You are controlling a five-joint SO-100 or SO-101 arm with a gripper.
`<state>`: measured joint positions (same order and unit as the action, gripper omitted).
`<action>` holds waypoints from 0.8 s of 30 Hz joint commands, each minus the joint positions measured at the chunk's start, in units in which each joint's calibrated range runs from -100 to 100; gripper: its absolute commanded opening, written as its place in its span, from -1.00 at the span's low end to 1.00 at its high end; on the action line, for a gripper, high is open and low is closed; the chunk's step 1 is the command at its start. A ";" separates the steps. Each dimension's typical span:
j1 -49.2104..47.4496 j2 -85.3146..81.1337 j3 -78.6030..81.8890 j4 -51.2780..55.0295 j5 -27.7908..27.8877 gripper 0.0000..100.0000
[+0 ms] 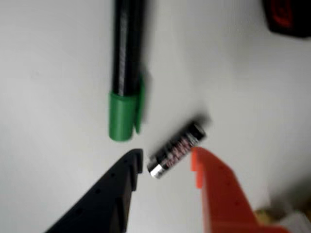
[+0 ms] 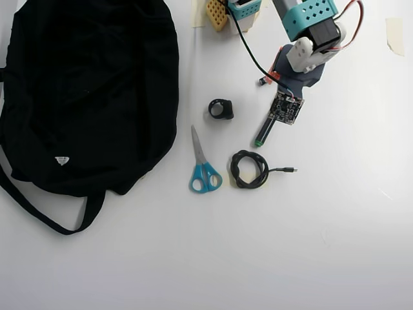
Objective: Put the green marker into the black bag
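In the wrist view the green marker [image 1: 124, 82] lies on the white table, black barrel running up and its green cap toward me. My gripper [image 1: 167, 158] is open, just below and right of that cap. The black finger [image 1: 124, 179] is on the left and the orange finger [image 1: 214, 184] on the right. The marker lies outside the jaws. A short black battery [image 1: 177, 148] with pink print lies between the fingertips. In the overhead view the marker [image 2: 263, 132] pokes out below the wrist, whose body leaves the orange finger showing. The black bag [image 2: 90, 84] fills the left side.
Blue-handled scissors [image 2: 203, 165], a coiled black cable [image 2: 248, 169] and a small black ring-shaped item [image 2: 221, 110] lie between the bag and the marker. A black and red object [image 1: 286, 17] shows at the top right of the wrist view. The arm's base stands at the top.
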<state>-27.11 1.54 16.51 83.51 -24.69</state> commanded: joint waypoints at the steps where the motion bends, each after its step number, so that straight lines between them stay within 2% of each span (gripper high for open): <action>1: -0.19 -0.37 1.28 -5.82 1.30 -0.69; 13: 0.04 1.53 2.63 -15.38 2.35 -0.45; 24: 1.16 7.51 1.01 -19.09 1.93 -0.45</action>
<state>-26.60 8.68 19.42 65.56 -22.59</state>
